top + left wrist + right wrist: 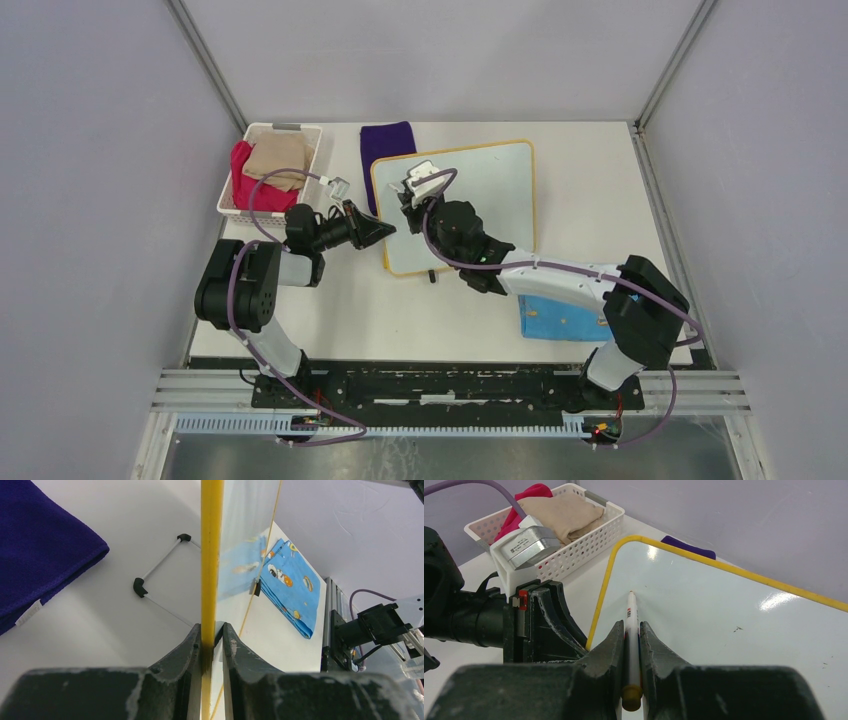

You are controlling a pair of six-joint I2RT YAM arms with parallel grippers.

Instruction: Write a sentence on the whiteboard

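Observation:
The whiteboard stands tilted up on the table, white with a yellow frame. No writing shows on it. My left gripper is shut on the board's left frame edge; in the left wrist view the yellow frame runs between the fingers of the gripper. My right gripper hovers over the board's left part, shut on a white marker with a yellow end. The marker's tip points at the board near its left edge. I cannot tell if it touches.
A white basket with red and beige cloths stands at the back left. A purple cloth lies behind the board. A blue cartoon-print cloth lies under the right arm. The board's wire foot shows beneath it.

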